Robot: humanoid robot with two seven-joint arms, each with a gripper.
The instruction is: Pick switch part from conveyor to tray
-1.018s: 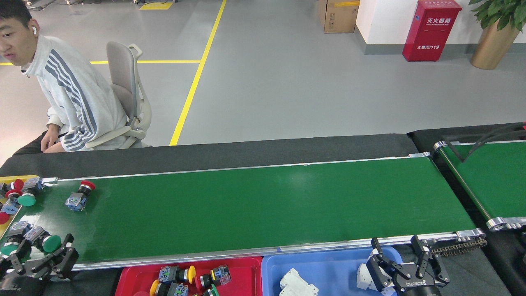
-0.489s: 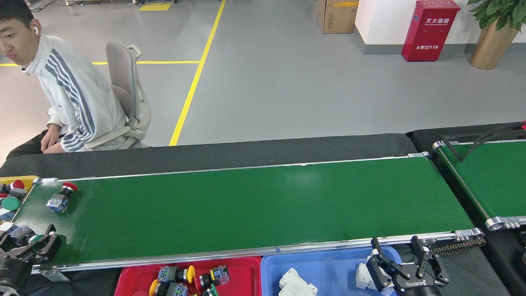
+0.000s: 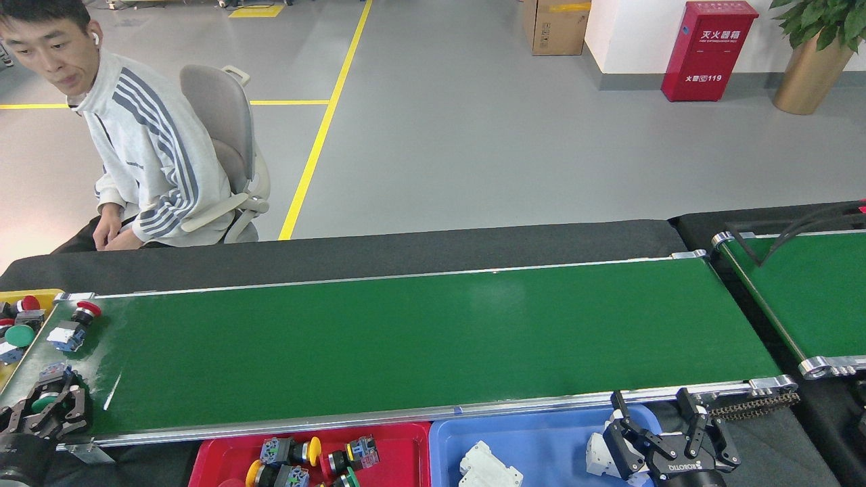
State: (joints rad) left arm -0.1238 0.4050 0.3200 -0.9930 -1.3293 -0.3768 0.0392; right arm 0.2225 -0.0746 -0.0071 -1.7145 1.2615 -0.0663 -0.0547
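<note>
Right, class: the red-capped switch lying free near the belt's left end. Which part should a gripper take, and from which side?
Probably the narrow black neck of the red-capped switch, from above. It lies on its side on the conveyor, with wide red cap and bulky contact block either end.

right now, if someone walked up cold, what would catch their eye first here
The long glossy green conveyor fills the middle, almost bare, with one red-capped switch part near its left end. At the lower left, the left gripper is closed around a green-capped switch part at the belt's near corner. Along the near edge sit a red tray of switch parts and a blue tray, where the right gripper hangs open.
</note>
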